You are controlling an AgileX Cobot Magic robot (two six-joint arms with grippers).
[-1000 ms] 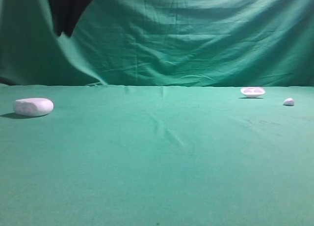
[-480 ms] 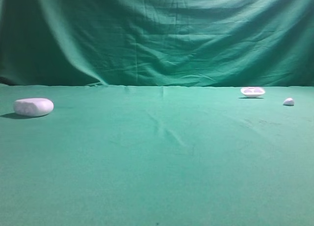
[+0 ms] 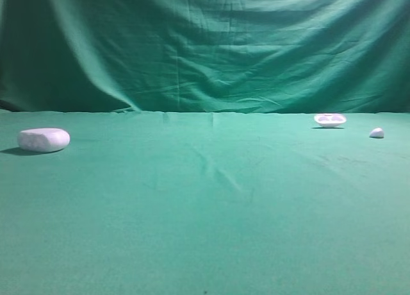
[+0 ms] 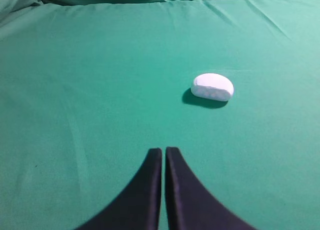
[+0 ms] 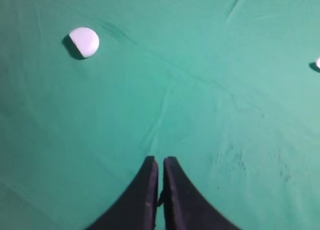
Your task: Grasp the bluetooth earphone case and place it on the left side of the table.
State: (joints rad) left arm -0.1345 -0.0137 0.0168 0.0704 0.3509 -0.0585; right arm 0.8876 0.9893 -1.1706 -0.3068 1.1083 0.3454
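Exterior high view: one desk (image 3: 205,231), green cloth, lightly wrinkled, with matching green curtain (image 3: 211,45) behind; one bluetooth earphone case (image 3: 43,140), white, rounded oblong, lying flat at the far left of the desk, apart from everything else; one shallow white tray (image 3: 330,120) at far right; one tiny white blob (image 3: 377,133) just right of the tray; no arm in this view. Left wrist view: left gripper (image 4: 163,155), dark fingers pressed together with only a hairline gap, clenched on nothing, hanging above bare cloth; the case ahead and to the right of the fingertips, not touching them, its shadow on its near-left side. Right wrist view: right gripper (image 5: 160,163), likewise clenched and empty; a round white item (image 5: 84,41) at upper left, identity uncertain; a sliver of white at the right edge. Handling, judged: case likely light, rigid, smooth-shelled and so somewhat slippery; best taken across the narrow width at mid-length, the gripper's fingers on the long flat sides, not on the rounded ends. Placement appears already met.
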